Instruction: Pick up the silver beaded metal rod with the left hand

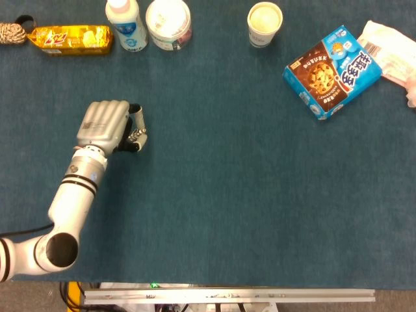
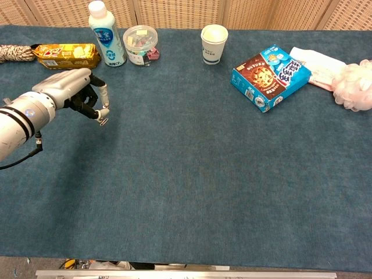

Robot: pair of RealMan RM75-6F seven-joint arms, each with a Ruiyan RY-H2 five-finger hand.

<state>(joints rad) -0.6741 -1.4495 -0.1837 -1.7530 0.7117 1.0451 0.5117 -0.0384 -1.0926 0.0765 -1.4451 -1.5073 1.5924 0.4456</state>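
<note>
Left hand [image 1: 107, 126] is seen palm-down over the blue felt-like table [image 1: 227, 214], its silver knuckles rounded and glossy, its fingers [image 2: 103, 109] curled downward. The small silver rod [image 2: 104, 121], a thin glinting sliver of metal, is found right at the fingertips in the chest view; in the head view it is hidden under the hand. Whether it is pinched or only touched cannot be told. The white forearm with black bands is stretched in from the lower left corner.

Along the far edge, a gold biscuit packet [image 1: 70, 38], a white plastic bottle [image 1: 126, 25], a round clear tub [image 1: 168, 23] and a paper cup [image 1: 264, 24] are lined up. A blue cardboard cookie box [image 1: 332, 70] is set well apart to the right, near a white mesh puff [image 2: 353, 85]. Wide bare cloth is left open ahead of the hand.
</note>
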